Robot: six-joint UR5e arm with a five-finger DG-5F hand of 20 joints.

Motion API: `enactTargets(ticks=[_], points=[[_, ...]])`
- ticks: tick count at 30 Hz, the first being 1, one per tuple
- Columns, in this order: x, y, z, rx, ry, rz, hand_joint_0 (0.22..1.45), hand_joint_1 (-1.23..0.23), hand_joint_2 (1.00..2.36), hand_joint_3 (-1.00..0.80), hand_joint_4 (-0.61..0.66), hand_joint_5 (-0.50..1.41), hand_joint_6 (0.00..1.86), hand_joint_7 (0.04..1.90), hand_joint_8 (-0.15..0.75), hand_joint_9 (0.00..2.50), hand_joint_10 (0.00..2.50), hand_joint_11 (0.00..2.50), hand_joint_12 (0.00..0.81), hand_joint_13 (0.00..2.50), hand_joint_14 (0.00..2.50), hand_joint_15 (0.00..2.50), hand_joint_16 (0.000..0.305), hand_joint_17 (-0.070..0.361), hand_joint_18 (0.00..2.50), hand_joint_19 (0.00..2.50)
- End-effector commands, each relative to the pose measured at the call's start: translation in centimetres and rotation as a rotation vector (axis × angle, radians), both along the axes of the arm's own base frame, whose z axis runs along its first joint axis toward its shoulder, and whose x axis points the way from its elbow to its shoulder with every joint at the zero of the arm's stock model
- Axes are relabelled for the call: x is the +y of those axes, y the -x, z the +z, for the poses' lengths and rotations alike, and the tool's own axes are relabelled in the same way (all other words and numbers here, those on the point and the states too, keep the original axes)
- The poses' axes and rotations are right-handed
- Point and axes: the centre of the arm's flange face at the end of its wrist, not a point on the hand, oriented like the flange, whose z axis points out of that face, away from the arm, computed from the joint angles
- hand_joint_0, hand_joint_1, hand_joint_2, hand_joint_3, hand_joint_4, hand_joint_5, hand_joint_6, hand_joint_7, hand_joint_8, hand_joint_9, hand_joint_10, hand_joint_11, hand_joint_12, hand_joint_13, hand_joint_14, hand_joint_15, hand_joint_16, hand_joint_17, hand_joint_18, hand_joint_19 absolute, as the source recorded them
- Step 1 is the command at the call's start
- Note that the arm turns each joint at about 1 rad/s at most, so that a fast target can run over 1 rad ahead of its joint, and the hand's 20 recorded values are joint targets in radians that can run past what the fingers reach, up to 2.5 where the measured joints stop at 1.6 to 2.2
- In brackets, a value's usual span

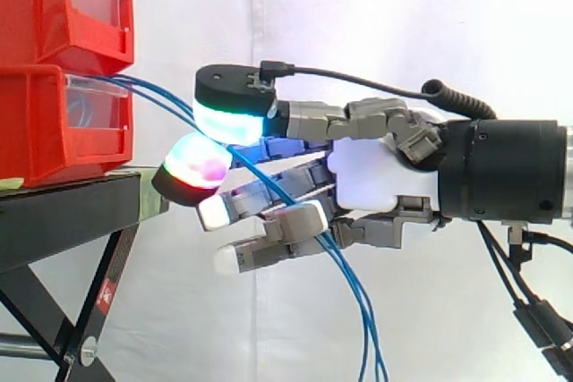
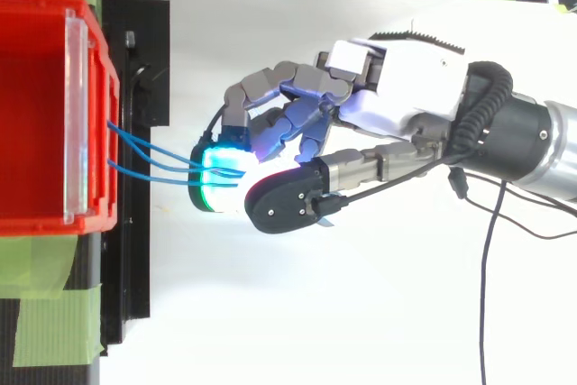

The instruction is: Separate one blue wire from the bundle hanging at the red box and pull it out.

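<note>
Two red bins (image 1: 40,123) are stacked at the right edge of the black stand (image 1: 63,216), which is set before a white curtain (image 1: 358,15); green tape (image 2: 50,313) is seen on the stand beside them. The blue wires (image 1: 269,188) are led out of the bins' front over that edge and hang down past the stand. No other object is seen between the hand (image 1: 380,176) and the bins. The hand is held level just off the edge. Two glowing fingertips (image 1: 228,121) are closed together on the wires. How many wires are caught cannot be told. The other fingers are loosely curled beneath.
</note>
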Motion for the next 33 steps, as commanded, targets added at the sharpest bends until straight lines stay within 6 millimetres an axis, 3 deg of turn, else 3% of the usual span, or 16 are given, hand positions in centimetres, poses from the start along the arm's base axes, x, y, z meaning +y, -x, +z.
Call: enactTargets(ticks=[1, 13, 33], points=[[-0.1, 0.4, 1.0, 0.008, 0.013, 0.001, 0.64, -0.64, 1.02, -0.23, 0.19, -0.22, 0.84, 1.01, 0.339, 0.81, 0.02, 0.80, 0.338, 1.51, 0.02, 1.25, 0.047, 0.106, 0.54, 0.39], [-0.9, 2.0, 4.8, 0.047, 0.125, -0.014, 0.65, -0.65, 1.02, -0.24, 0.19, -0.22, 0.84, 1.01, 0.335, 0.82, 0.02, 0.81, 0.325, 1.48, 0.02, 1.26, 0.047, 0.106, 0.54, 0.40], [-1.7, 2.5, 7.1, 0.057, 0.319, -0.038, 0.66, -0.77, 1.02, -0.28, 0.18, -0.21, 0.83, 0.96, 0.330, 0.86, 0.02, 0.84, 0.314, 1.45, 0.02, 1.28, 0.048, 0.108, 0.54, 0.41]])
